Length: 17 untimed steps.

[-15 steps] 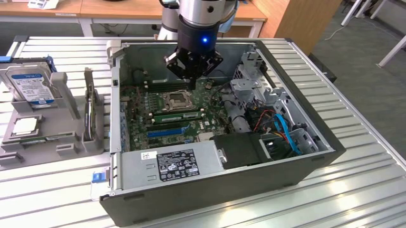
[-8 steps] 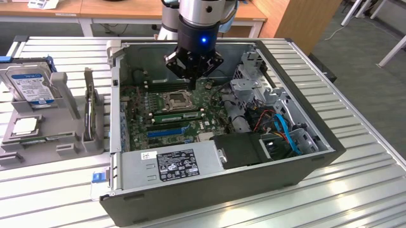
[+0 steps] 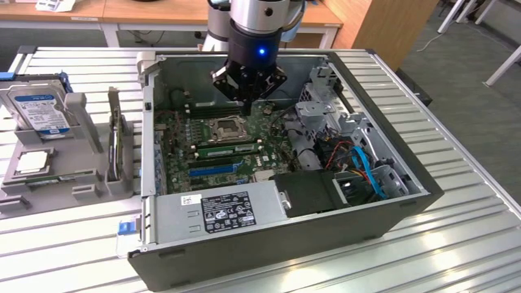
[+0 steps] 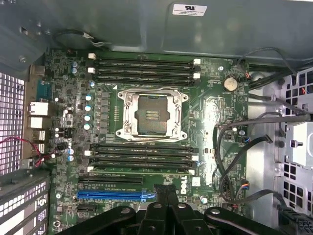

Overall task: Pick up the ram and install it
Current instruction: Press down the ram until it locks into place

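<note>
Observed on site: a dark grey open-sided computer tower case (image 3: 326,244) lies on its side on a ribbed metal table (image 3: 456,244), its green motherboard (image 3: 269,122) (image 4: 205,112) facing up. The arm's black gripper (image 3: 248,104) (image 4: 164,193) hangs inside the case above the board, over its far half in the exterior view. Its two fingers are pressed together with nothing between them; no part is gripped. The ram (image 3: 228,148) (image 4: 142,172), a long thin green circuit-board stick, appears to stand on edge in the nearest of the long black memory slots on the near side of the square silver-framed processor socket (image 3: 226,128) (image 4: 152,115). It lies parallel to the neighbouring slots and sits between them and the long blue expansion slot (image 3: 213,170) (image 4: 110,194). Whether its end clips are latched cannot be determined. The gripper is apart from the ram and does not touch it. A grey boxed power supply with a black label (image 3: 219,210) occupies the near end of the case. On the exterior view's left, right beside the case, a grey plastic holder (image 3: 82,122) carries a silver hard drive with a blue-and-white label (image 3: 41,113)
</note>
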### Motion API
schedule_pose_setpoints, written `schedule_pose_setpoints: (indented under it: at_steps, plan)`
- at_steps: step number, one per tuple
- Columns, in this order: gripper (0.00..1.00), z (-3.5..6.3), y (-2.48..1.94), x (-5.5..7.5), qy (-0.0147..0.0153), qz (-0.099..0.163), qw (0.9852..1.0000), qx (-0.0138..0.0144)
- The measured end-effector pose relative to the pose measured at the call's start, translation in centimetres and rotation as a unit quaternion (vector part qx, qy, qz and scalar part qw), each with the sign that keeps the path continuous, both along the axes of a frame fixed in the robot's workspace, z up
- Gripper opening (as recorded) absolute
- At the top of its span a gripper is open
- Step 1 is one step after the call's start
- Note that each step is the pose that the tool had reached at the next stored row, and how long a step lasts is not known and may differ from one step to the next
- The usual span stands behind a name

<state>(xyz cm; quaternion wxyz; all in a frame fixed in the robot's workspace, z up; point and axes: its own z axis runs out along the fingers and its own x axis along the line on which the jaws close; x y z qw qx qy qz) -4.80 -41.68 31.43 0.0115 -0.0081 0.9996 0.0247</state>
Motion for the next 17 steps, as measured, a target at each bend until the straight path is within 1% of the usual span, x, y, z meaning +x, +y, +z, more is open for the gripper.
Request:
schedule_pose_setpoints:
  at_steps: [9, 11, 12, 17]
  plan:
    - [0.10, 0.01, -0.01, 0.53, 0.0198, 0.000, 0.9998, -0.0001]
    - [0.10, 0.01, -0.01, 0.61, 0.0231, 0.000, 0.9997, -0.0001]
    - [0.10, 0.01, -0.01, 0.61, 0.0236, 0.000, 0.9997, -0.0001]
    - [0.10, 0.01, 0.00, 0.61, 0.0236, 0.000, 0.9997, -0.0001]
